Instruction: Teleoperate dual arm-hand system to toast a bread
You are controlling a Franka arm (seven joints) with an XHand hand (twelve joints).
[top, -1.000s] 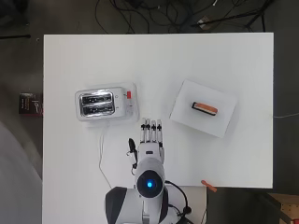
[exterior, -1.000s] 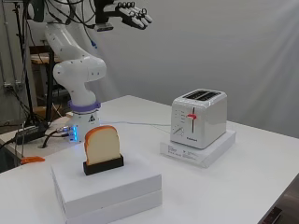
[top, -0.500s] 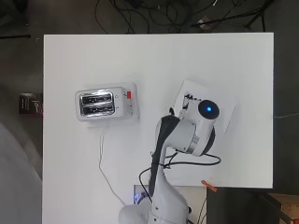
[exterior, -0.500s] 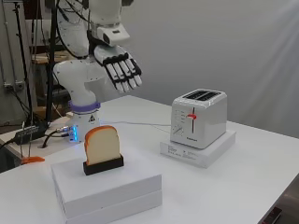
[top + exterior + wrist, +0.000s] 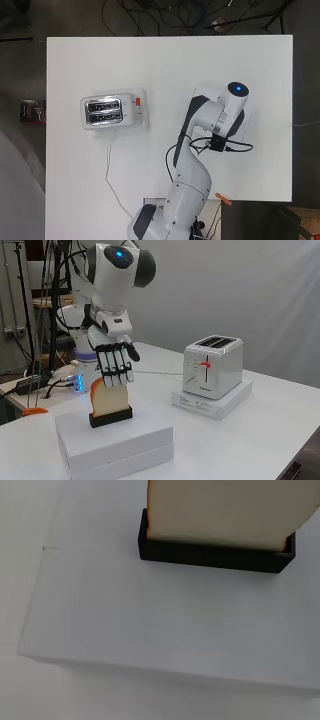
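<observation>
Hanging fingers-down over the bread, the black and white robot hand (image 5: 116, 365) has straight, spread fingers, gripping nothing; fingertips overlap the slice's top edge in side view, contact unclear. The tan slice of bread (image 5: 108, 398) stands upright in a small black rectangular holder (image 5: 111, 417) on a white flat box (image 5: 116, 442). The white two-slot toaster (image 5: 213, 367) sits well apart on a white base pad (image 5: 215, 400), red lever up. White table (image 5: 100, 65).

From overhead the white arm (image 5: 210, 117) covers the tan bread slice (image 5: 107, 399) and most of its white box (image 5: 202, 91), the wrist view's edge crops the slice's top, and the fingers (image 5: 116, 371) overlap its upper part from the side.
</observation>
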